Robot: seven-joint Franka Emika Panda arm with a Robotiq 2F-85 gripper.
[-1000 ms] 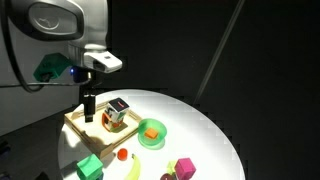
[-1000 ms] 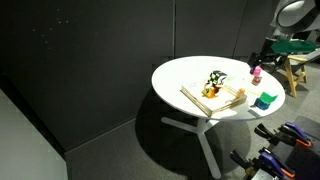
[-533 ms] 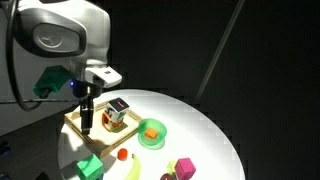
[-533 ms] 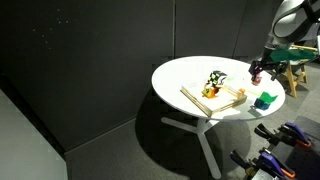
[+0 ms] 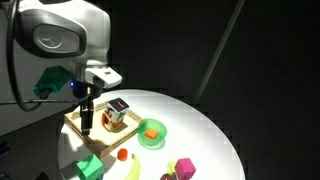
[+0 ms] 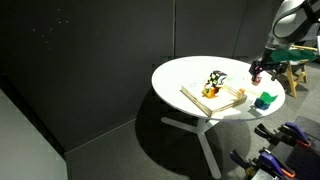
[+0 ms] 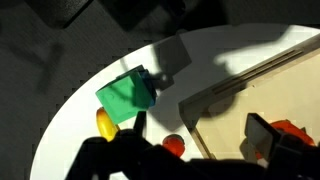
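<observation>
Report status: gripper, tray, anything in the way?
Gripper open, empty. Hovers over tray edge. Toy house close beside; green block further off.

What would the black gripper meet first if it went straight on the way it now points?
Pointing down, the black gripper would probably meet the edge of the flat wooden tray on the round white table; depth is unclear; it might hit tabletop instead.
</observation>
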